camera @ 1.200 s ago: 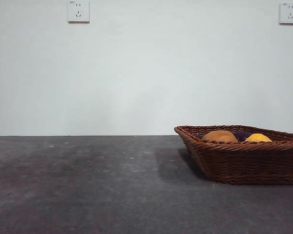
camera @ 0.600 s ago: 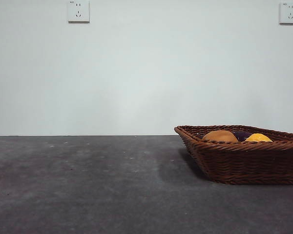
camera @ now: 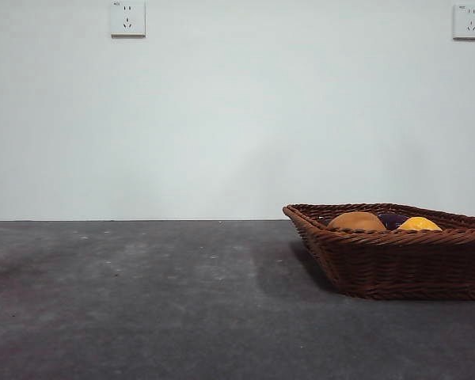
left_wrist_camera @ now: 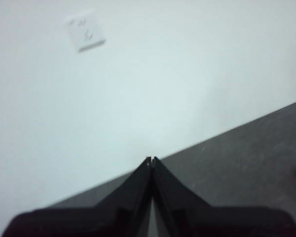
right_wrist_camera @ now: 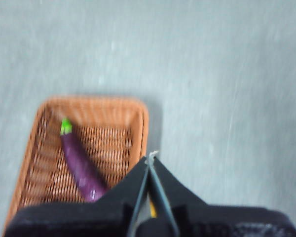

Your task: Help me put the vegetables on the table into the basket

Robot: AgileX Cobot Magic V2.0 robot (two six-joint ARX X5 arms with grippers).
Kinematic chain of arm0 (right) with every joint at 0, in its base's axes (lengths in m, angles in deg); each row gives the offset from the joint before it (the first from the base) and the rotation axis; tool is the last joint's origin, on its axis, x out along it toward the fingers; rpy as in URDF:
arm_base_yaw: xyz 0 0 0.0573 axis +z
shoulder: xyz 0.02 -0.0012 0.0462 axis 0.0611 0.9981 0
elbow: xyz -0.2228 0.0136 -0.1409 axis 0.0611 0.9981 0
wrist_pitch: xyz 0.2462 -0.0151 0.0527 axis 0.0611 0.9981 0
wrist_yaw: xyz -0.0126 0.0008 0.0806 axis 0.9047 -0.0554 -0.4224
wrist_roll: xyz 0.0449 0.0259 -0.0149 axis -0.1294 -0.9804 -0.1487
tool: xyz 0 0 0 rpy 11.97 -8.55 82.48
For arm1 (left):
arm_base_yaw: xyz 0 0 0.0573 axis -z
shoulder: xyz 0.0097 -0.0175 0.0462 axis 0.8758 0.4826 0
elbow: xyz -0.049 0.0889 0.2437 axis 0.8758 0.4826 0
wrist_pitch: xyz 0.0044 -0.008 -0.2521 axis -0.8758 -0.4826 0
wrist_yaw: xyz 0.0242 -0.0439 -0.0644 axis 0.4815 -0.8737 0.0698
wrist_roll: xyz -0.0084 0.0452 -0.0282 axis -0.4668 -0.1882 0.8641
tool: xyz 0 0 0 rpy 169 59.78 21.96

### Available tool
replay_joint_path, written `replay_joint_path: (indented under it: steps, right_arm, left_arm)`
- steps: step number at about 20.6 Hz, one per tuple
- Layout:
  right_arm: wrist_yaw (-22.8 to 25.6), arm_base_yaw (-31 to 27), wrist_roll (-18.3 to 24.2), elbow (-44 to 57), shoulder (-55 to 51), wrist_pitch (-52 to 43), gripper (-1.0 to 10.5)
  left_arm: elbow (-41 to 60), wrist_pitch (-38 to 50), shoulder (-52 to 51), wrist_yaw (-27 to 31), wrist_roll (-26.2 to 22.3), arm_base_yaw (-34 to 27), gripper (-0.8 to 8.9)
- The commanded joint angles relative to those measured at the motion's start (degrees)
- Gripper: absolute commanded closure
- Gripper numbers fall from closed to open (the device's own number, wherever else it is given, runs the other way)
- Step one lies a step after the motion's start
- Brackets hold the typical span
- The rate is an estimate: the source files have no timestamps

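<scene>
In the front view you see the desk [camera: 142,301] spread dark grey across the lower part of the frame, with the basket [camera: 396,265] resting on it at the lower right, cut by the right edge. Over its braided rim you can make out the tops of three vegetables: the orange-brown potato-like one [camera: 356,222] on the left, the yellow one [camera: 419,224] on the right, and a sliver of the dark purple eggplant [camera: 392,218] between and behind them. Two wall sockets [camera: 127,17] sit at the upper left and upper right of the white wall, and a small black tip shows at the upper right corner, too little for you to tell which arm it is. In the left wrist view the left gripper [left_wrist_camera: 152,159] rises from the bottom edge with its jaws pressed together and nothing between them, facing the white wall and a strip of desk at the lower right. In the right wrist view the right gripper [right_wrist_camera: 151,156] also has its jaws closed and empty, hanging above the near right corner of the basket [right_wrist_camera: 143,118]; the eggplant [right_wrist_camera: 79,165] lies diagonally inside on the woven floor, green stem toward the upper left, and a scrap of yellow shows just behind the jaws.
</scene>
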Motion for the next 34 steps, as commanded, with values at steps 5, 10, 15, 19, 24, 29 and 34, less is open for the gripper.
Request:
replay_joint_path:
  steps: [5,10,15,19,24,29,34]
  right_arm:
    - [0.24,0.09,0.28,-0.04,0.26,-3.06,9.5]
    - [0.24,0.09,0.28,-0.04,0.24,-3.06,9.5]
    - [0.24,0.09,0.28,-0.04,0.24,-3.06,9.5]
    - [0.24,0.09,0.28,-0.04,0.24,-3.08,9.5]
    - [0.24,0.09,0.28,-0.04,0.26,-3.06,9.5]
    - [0.26,0.09,0.28,-0.04,0.24,-3.04,9.5]
    - [0.26,0.09,0.28,-0.04,0.26,-3.04,9.5]
  left_arm:
    - [32.57,12.13,-17.33,0.22,3.19,-2.01,8.18]
    - [45.13,13.42,-24.63,4.48,8.04,-2.01,8.18]
    - [51.25,13.07,-28.87,6.47,9.31,-2.01,8.18]
    - [53.83,10.97,-32.57,7.56,10.54,-2.01,8.18]
    - [53.83,11.28,-32.52,6.14,13.55,-1.97,8.17]
    - [53.83,11.30,-31.17,6.12,13.55,-1.97,8.17]
    - [53.83,11.30,-29.70,6.12,13.55,-1.97,8.17]
